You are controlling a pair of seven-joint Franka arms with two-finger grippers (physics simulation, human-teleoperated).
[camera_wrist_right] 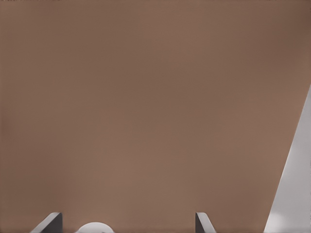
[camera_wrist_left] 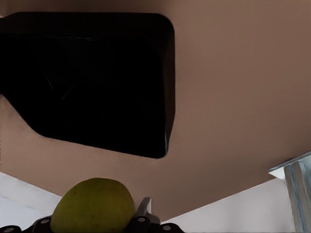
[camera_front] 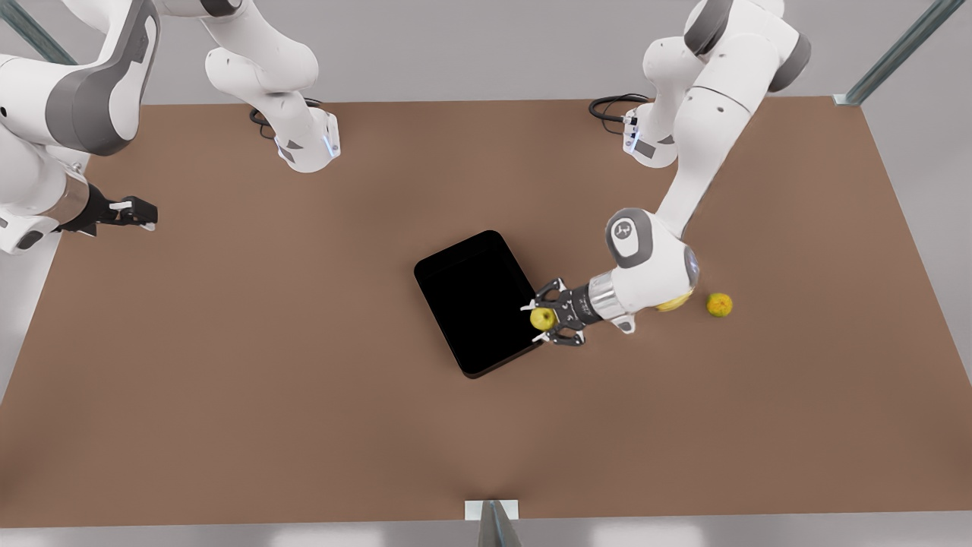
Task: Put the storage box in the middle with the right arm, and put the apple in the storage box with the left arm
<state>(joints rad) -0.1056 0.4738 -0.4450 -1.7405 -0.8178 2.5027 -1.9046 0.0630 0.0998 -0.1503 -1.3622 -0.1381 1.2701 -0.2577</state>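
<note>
The storage box [camera_front: 474, 300] is a shallow black bin lying skewed near the table's middle; the left wrist view looks down on the storage box [camera_wrist_left: 87, 82]. My left gripper [camera_front: 544, 319], on the arm at the front view's right, is shut on the yellow-green apple [camera_front: 541, 317] and holds it over the box's wall on the front view's right. That apple [camera_wrist_left: 93, 206] sits between the fingers in the left wrist view. My right gripper [camera_front: 129, 213] waits open at the table's edge on the front view's left, its fingertips [camera_wrist_right: 51, 222] spread over bare table.
An orange-yellow round fruit [camera_front: 719, 305] lies on the table to the front view's right of the left arm. A banana [camera_front: 676, 305] peeks from under that arm's wrist. A metal post [camera_front: 493, 523] stands at the front table edge.
</note>
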